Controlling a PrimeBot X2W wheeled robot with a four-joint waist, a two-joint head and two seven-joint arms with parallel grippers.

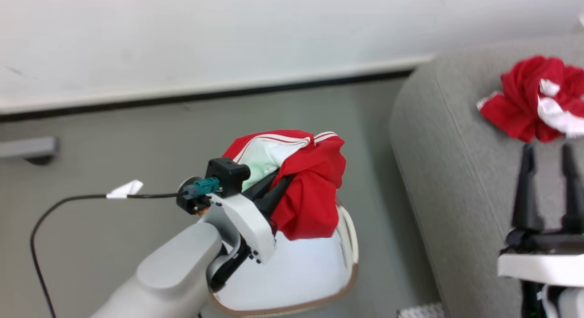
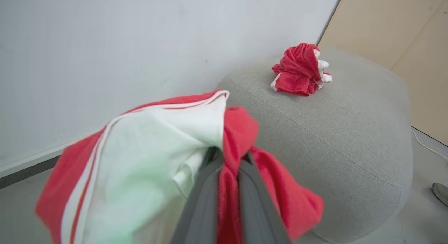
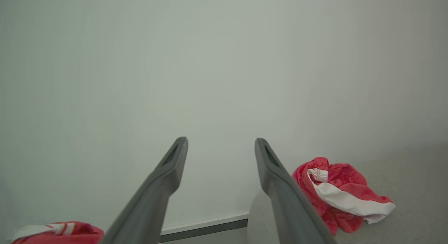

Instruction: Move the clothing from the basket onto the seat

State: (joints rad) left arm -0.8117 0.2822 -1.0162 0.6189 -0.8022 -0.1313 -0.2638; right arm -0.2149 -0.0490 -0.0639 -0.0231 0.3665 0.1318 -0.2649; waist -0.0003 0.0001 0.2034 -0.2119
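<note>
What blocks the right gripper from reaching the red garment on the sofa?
Nothing visible; it looks reachable. The right gripper is open and empty, fingers pointing at the red garment, only bare sofa between. The left gripper, shut on a second garment over the basket, is off to the side.

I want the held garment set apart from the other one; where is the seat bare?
Room for the held garment: the seat has a wide bare stretch between its rounded edge facing the basket and the crumpled garment. It is crowded around that garment, where the open right gripper hovers close by.
</note>
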